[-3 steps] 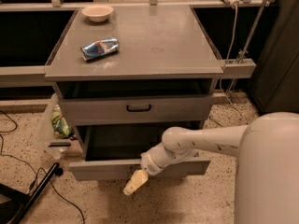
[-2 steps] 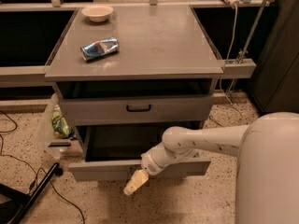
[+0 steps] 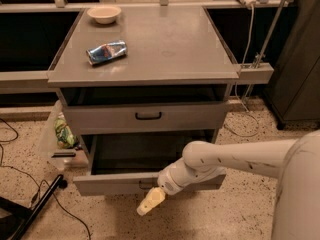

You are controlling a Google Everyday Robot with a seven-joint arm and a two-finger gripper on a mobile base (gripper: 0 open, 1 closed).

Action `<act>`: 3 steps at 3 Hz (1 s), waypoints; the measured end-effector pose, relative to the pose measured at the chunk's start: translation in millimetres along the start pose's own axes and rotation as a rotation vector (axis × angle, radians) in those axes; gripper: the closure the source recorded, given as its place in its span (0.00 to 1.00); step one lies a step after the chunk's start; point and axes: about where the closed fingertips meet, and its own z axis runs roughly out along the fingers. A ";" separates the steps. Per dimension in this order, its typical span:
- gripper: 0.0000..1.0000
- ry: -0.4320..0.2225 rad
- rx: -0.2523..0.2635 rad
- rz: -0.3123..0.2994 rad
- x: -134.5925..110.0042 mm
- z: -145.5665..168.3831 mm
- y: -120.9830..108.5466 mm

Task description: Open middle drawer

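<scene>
The middle drawer (image 3: 115, 183) is a wide grey drawer with a low front panel. It stands pulled well out of the grey cabinet, and its dark inside shows. Its small black handle (image 3: 144, 185) is partly covered by my gripper (image 3: 150, 202). The gripper has yellowish fingers, sits just in front of and below the middle of the drawer front, and points down to the left. My white arm (image 3: 235, 156) reaches in from the right. The taller-fronted top drawer (image 3: 145, 117) with a wider black handle is shut above. The lowest drawer is hidden.
A white bowl (image 3: 104, 14) and a crushed blue can (image 3: 106, 51) lie on the cabinet top (image 3: 165, 44). A clear bin with a green bag (image 3: 64, 133) stands left of the cabinet. Black cables and a stand leg (image 3: 37, 204) lie on the speckled floor at the left.
The drawer front and my gripper have come slightly further toward the camera. Nothing else has moved.
</scene>
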 end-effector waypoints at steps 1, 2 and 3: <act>0.00 0.036 -0.002 0.039 22.3 -4.8 22.7; 0.00 0.087 0.092 0.007 19.7 -24.0 32.6; 0.00 0.126 0.209 -0.075 -11.8 -57.6 36.0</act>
